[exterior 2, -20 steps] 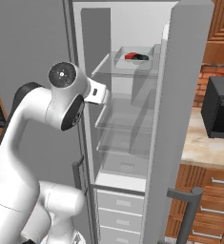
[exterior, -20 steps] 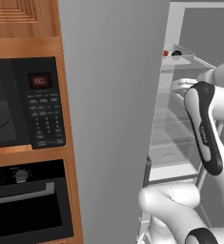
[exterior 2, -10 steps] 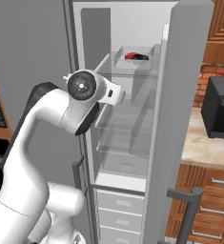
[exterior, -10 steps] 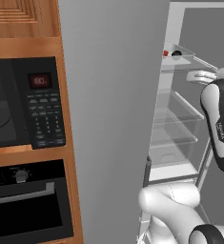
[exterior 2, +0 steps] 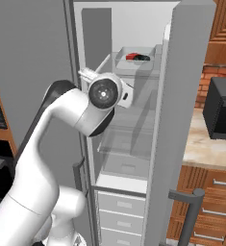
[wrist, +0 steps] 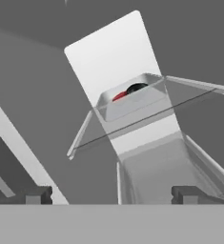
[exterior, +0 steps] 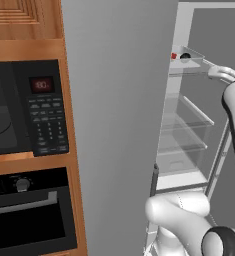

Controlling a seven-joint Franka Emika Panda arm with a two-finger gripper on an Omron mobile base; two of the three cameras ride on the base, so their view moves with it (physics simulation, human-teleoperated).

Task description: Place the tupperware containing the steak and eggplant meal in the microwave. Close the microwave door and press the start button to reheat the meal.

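Observation:
The tupperware (wrist: 132, 97) is a shallow pale tray on the top glass shelf of the open fridge. A red lump of steak (wrist: 119, 96) and a dark piece lie inside it. In the hand view my gripper (wrist: 113, 194) is open, fingertips (wrist: 37, 194) wide apart with nothing between them. It sits below and short of the tray. The tupperware (exterior 2: 133, 57) also shows high in the fridge, as does the tupperware (exterior: 185, 56) seen from the left. The microwave (exterior: 19, 107), with its keypad (exterior: 49, 122) and red display, is built into the wooden cabinet far to the left.
A black oven (exterior: 24, 210) sits under the microwave. The fridge door (exterior 2: 182, 105) stands open on the right, with glass shelves (exterior 2: 129, 139) and drawers (exterior 2: 119, 211) inside. A black box (exterior 2: 222, 108) rests on the counter to the right. My arm (exterior 2: 102, 96) reaches in front of the fridge.
The arm has swung up and toward the fridge's upper shelves. The gripper has stayed open. The tupperware has not moved.

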